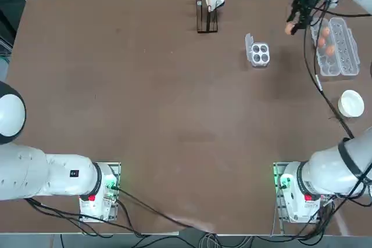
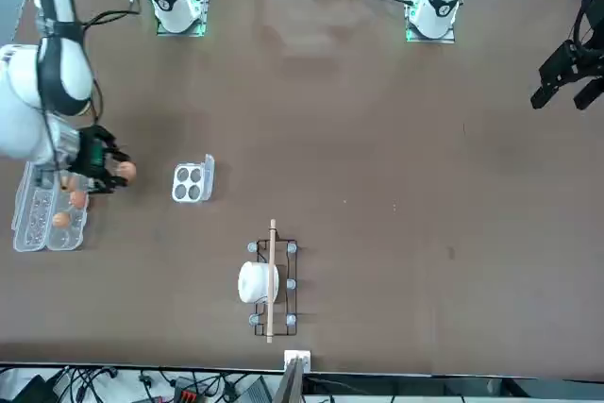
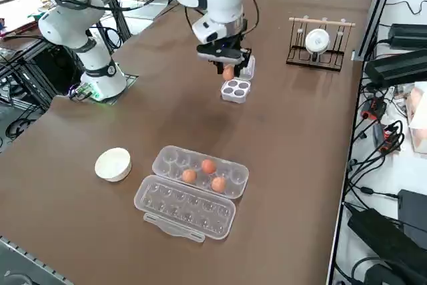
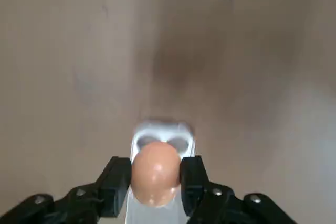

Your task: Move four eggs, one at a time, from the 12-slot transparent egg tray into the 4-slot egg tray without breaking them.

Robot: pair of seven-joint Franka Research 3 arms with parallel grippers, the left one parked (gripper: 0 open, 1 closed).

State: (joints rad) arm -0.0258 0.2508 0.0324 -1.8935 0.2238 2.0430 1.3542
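One egg sits clamped in right gripper jaws, clearest wrist-side.

The counter is matt brown, faintly scuffed. The 12-slot transparent egg tray is clear, glossy moulded plastic; the 4-slot egg tray is white. The egg in the right gripper has a smooth orange-brown shell with a soft sheen; the gripper's fingers are matt black. The bowl is glossy white.
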